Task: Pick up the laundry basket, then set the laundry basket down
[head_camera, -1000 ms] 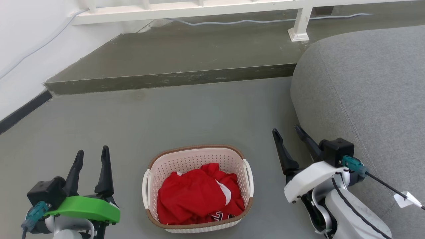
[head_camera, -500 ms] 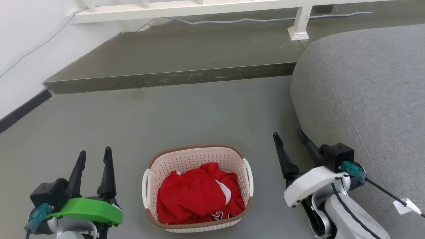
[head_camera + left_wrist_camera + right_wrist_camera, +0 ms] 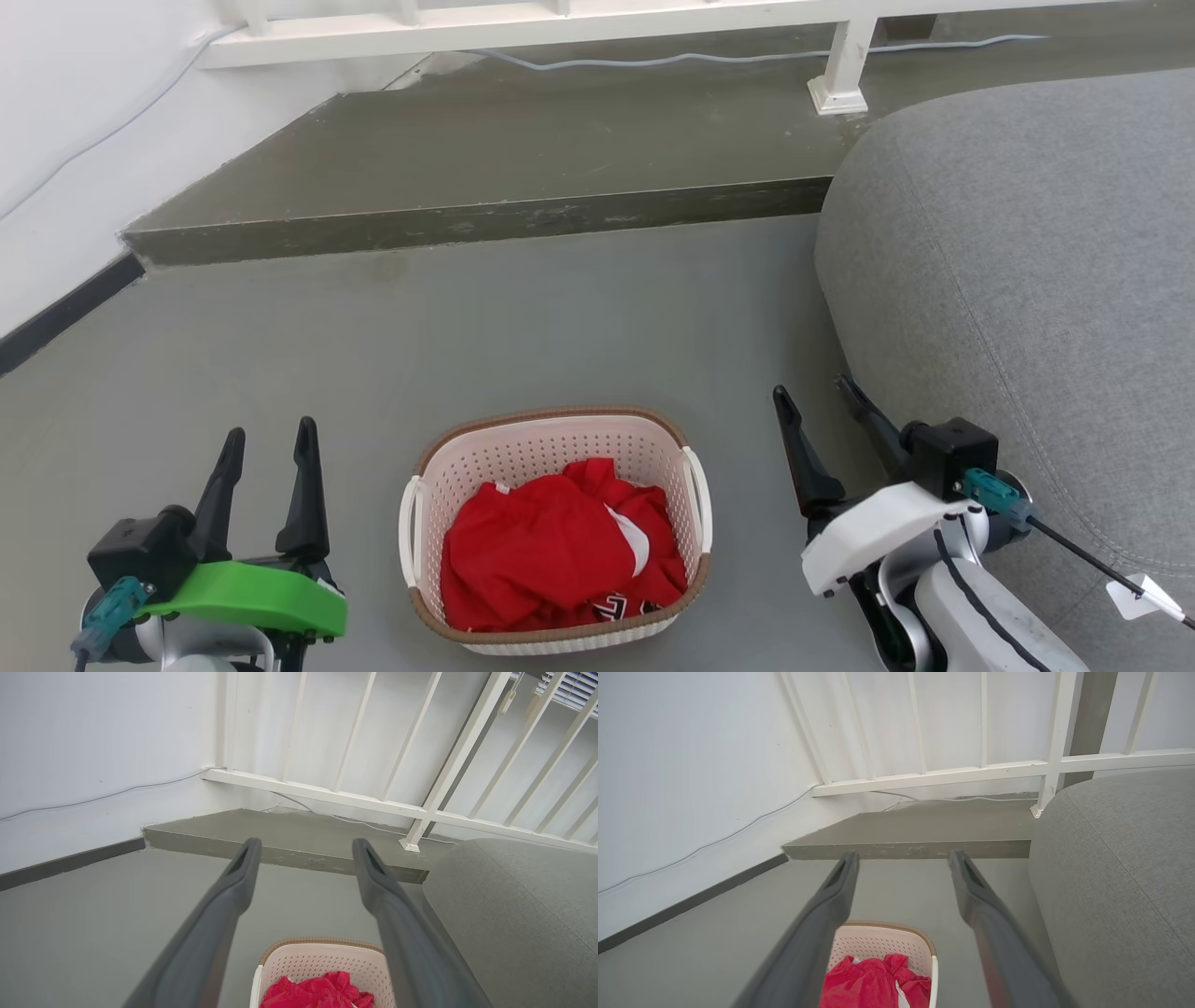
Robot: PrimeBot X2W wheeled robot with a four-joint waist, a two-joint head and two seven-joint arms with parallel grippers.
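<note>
The laundry basket [image 3: 523, 455], cream-white and perforated with a brown rim, stands on the grey floor at the bottom centre of the head view, with red clothing [image 3: 558, 555] inside. Its far rim also shows low in the left wrist view [image 3: 322, 963] and the right wrist view [image 3: 882, 942]. My left gripper [image 3: 268, 440] hovers open to the basket's left, apart from it. Open as well, my right gripper [image 3: 815, 394] sits to the basket's right, close to the sofa. Nothing is between either pair of fingers.
A grey sofa [image 3: 1027, 261] fills the right side, close to my right arm. A raised concrete step [image 3: 485, 219] crosses the floor behind the basket, with a white railing [image 3: 840, 75] and a cable [image 3: 653, 61] on it. A white wall [image 3: 56, 140] lies to the left.
Both grippers have sunk slightly lower in the head view and stayed open. The basket has not moved.
</note>
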